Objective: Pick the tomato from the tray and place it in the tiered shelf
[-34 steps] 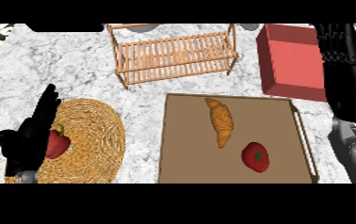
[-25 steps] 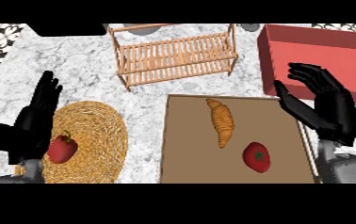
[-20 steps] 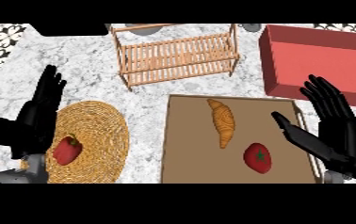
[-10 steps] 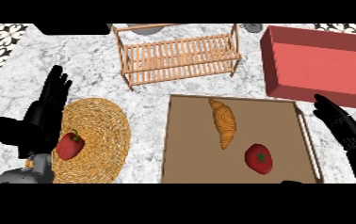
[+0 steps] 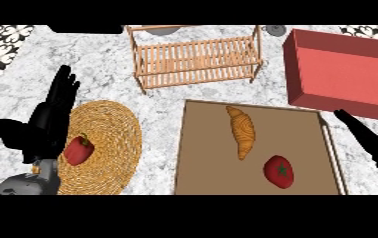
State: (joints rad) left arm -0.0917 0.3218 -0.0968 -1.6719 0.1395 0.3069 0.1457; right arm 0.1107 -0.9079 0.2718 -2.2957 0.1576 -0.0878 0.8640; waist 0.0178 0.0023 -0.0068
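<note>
The red tomato (image 5: 279, 171) lies in the near right part of the brown tray (image 5: 203, 167), next to a croissant (image 5: 242, 131). The wooden tiered shelf (image 5: 196, 57) stands behind the tray with nothing on its slats. Only the fingers of my right hand (image 5: 360, 133) show at the right edge, straight and open, off the tray's right side and apart from the tomato. My left hand (image 5: 49, 117) rests open at the left, fingers up, over the edge of a woven mat.
A round woven mat (image 5: 111, 142) lies left of the tray with a red pepper (image 5: 78, 150) on it. A red box (image 5: 336, 72) stands at the back right. A dark round object (image 5: 275, 29) sits behind the shelf.
My right hand was up by the red box, then slid down and right until only its fingers show. The left hand shifted slightly. The tomato has not moved.
</note>
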